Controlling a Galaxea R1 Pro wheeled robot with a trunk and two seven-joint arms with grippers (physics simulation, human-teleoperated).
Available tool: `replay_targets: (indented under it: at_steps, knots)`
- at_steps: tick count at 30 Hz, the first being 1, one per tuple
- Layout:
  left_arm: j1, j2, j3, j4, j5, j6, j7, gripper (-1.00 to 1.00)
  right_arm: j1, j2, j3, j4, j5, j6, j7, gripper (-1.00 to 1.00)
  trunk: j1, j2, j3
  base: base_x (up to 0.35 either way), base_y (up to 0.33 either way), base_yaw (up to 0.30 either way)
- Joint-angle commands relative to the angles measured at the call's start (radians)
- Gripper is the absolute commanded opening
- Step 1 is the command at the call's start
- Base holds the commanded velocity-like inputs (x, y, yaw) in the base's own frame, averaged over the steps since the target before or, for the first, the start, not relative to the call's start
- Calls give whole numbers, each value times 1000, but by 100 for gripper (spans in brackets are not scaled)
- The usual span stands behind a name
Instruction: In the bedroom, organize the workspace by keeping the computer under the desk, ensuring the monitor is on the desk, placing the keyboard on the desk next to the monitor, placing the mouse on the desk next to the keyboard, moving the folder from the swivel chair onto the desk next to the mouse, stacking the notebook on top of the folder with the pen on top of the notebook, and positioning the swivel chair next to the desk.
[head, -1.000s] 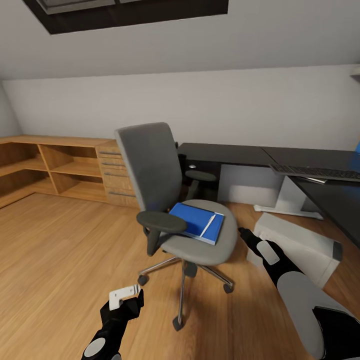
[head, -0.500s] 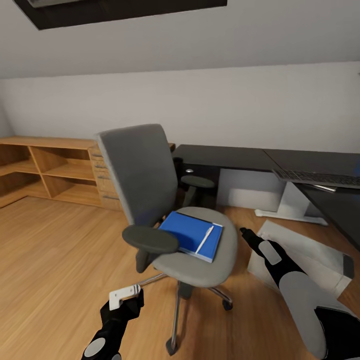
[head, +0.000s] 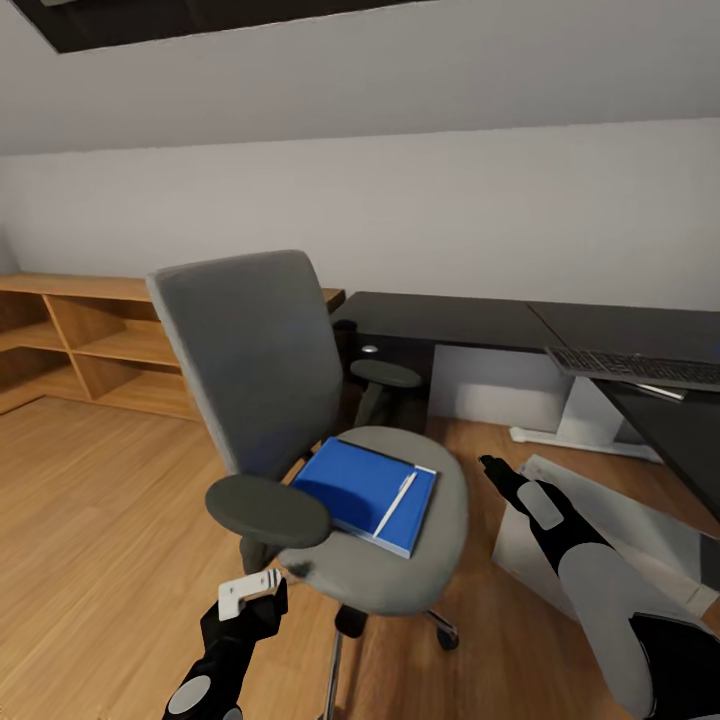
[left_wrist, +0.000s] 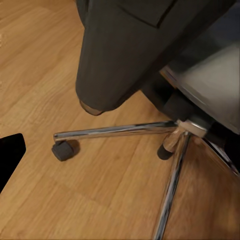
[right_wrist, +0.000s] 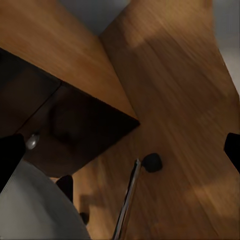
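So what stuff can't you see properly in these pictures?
- Keyboard: cut off by the head view's right edge.
- Computer: partly hidden behind the right arm, head view.
- Notebook: cannot tell whether one lies under the pen on the folder.
- Swivel chair wheels: mostly hidden under its seat, head view.
- Left pincer: open or shut, cannot tell.
- Right pincer: too dark to tell.

Grey swivel chair (head: 300, 400) carries a bright blue folder (head: 362, 492) and white pen (head: 395, 503); black desk (head: 470, 322), wood-grain floor (head: 90, 500).
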Motion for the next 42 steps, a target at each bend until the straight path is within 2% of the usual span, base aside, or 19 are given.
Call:
replay_targets:
  at_steps: [1, 42]
  knots:
    - [0, 0, -1, -2, 10, 2, 8, 100, 0, 0, -2, -3, -8, 5, -5, 100, 0, 0, -1, 39, -26, 123]
    - [0, 0, -2, -2, 10, 2, 8, 100, 0, 2, 0, -3, -8, 4, -1, 100, 0, 0, -1, 4, -2, 229]
